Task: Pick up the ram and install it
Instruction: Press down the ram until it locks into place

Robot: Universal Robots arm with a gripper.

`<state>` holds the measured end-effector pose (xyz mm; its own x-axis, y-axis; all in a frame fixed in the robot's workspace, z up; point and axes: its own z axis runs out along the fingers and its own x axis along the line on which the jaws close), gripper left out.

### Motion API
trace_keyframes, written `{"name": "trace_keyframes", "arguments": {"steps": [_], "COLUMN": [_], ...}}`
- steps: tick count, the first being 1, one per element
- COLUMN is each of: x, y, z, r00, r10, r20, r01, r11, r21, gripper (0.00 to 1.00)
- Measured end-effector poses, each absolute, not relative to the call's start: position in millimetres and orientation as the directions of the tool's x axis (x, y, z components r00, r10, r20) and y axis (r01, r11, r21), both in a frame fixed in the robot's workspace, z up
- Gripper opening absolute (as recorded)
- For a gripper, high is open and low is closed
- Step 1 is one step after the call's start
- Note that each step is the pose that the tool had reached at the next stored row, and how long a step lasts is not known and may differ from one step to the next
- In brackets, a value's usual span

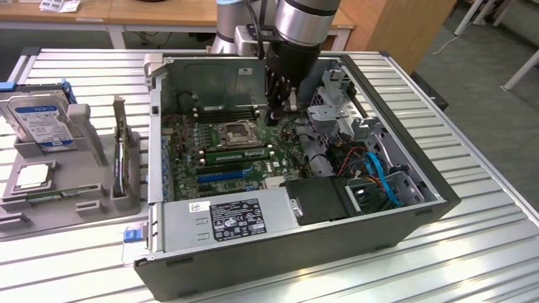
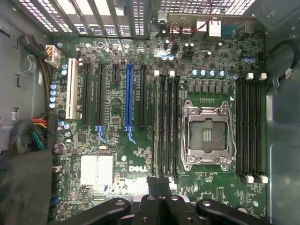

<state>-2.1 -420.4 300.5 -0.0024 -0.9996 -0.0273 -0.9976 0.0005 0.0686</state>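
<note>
long thin green ram stick (image 1: 240, 151), seated on edge just below the square silver cpu socket (image 1: 234, 131), centre of the exterior view, inside the open dark grey computer case (image 1: 295, 252). black tool (image 1: 278, 117), tips pressed together on nothing, hangs near the stick's right end. step judged: seating; next move calls for a square downward press on its top edge.

Computer case (image 1: 278, 259) sat on the slatted table (image 1: 480, 208) | fixture tray (image 1: 50, 218) off to the exterior view's left of it, hard drive (image 1: 38, 120) standing on it | power supply (image 1: 227, 218) in the case against the near wall | CPU socket (image 2: 207, 136) on the motherboard (image 2: 117, 154), between two banks of memory slots (image 2: 166, 124) | gripper (image 1: 276, 120) hung over the motherboard
</note>
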Motion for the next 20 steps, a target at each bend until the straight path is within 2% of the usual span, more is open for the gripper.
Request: {"name": "trace_keyframes", "arguments": {"steps": [20], "x": [-2], "y": [-422], "z": [283], "r00": [-0.002], "r10": [-1.0], "r20": [-0.027], "r01": [-0.998], "r11": [0.001], "r21": [0.069], "gripper": [0.1]}}
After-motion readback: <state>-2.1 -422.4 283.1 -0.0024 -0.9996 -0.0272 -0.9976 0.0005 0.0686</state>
